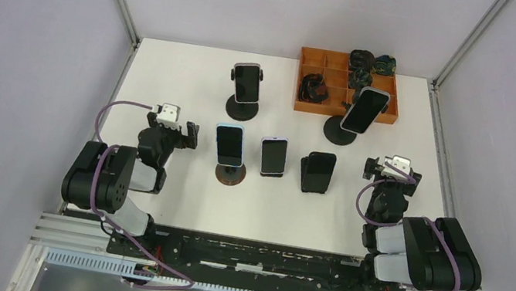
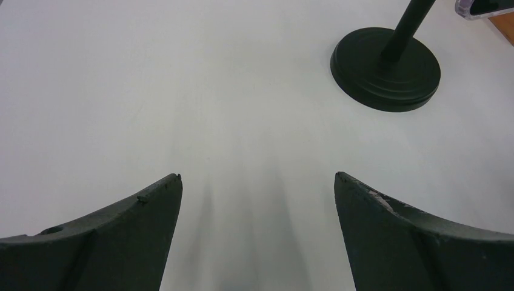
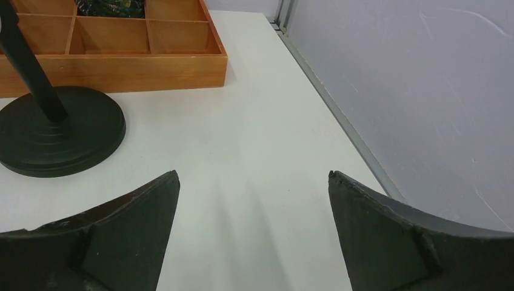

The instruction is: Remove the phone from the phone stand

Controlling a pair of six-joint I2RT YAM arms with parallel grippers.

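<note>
Several phones stand on stands on the white table. In front, a blue-edged phone is on a brown round-based stand, a second phone is beside it, and a dark phone is on a black stand. At the back, a phone is in a clamp stand and a tilted phone is on a black stand. My left gripper is open and empty, left of the front row. My right gripper is open and empty, right of it.
A wooden compartment tray with dark items stands at the back right. A round black stand base shows ahead-right in the left wrist view, another ahead-left in the right wrist view. Enclosure walls border the table.
</note>
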